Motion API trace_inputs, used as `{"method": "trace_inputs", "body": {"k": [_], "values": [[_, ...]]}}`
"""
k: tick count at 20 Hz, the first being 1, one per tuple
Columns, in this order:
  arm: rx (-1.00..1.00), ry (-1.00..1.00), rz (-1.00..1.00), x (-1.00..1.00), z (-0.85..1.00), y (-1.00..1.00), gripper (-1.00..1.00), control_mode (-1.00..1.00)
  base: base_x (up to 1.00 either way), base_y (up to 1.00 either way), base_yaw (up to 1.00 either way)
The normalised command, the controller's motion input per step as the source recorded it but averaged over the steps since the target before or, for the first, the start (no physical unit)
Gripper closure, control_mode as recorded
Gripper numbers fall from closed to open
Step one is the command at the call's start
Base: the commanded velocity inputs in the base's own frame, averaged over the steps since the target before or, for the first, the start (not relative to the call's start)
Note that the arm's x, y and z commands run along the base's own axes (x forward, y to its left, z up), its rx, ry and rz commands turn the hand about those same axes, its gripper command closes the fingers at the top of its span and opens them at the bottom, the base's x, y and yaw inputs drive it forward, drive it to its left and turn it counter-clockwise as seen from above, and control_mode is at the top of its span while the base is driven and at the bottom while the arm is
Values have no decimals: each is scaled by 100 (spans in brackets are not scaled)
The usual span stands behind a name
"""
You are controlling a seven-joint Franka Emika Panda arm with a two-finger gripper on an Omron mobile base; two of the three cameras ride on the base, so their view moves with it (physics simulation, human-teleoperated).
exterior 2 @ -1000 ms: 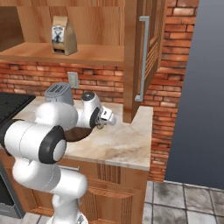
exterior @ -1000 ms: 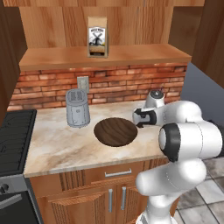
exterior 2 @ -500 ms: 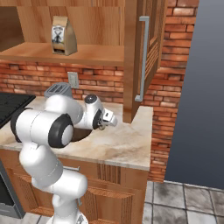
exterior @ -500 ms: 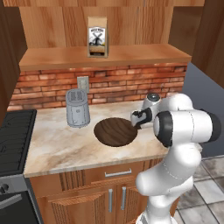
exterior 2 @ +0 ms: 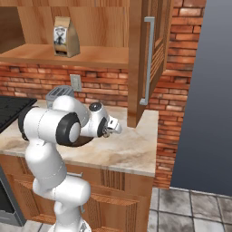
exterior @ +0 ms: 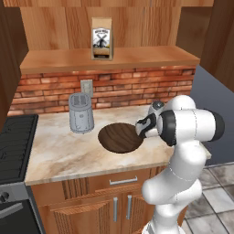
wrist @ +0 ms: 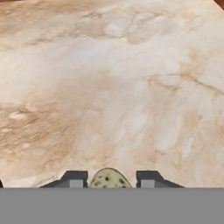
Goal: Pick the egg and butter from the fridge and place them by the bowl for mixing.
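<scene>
Arm folded low over the marble counter (wrist: 131, 87); gripper (wrist: 110, 180) fingers clasp a speckled oval egg (wrist: 109, 179) beside the round wooden bowl (exterior: 119, 137).

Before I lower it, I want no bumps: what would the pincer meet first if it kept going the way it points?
Probably the bare marble counter: the pincer, shut on the speckled egg, points at it, with nothing between. Depth is unclear.

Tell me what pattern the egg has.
Pale beige with dark speckles, seen best in the hand view.
</scene>
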Motion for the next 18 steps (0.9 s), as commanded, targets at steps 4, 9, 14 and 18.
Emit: {"method": "trace_inputs", "body": {"k": [4, 9, 14, 18], "values": [[0, 0, 0, 0, 0, 0, -100, -100, 0, 0, 0], [0, 0, -2, 3, 24, 0, -100, -100, 0, 0, 0], [-1, -14, -1, -34, 97, 13, -100, -100, 0, 0, 0], [-5, -27, 0, -92, 100, 29, -100, -100, 0, 0, 0]]}}
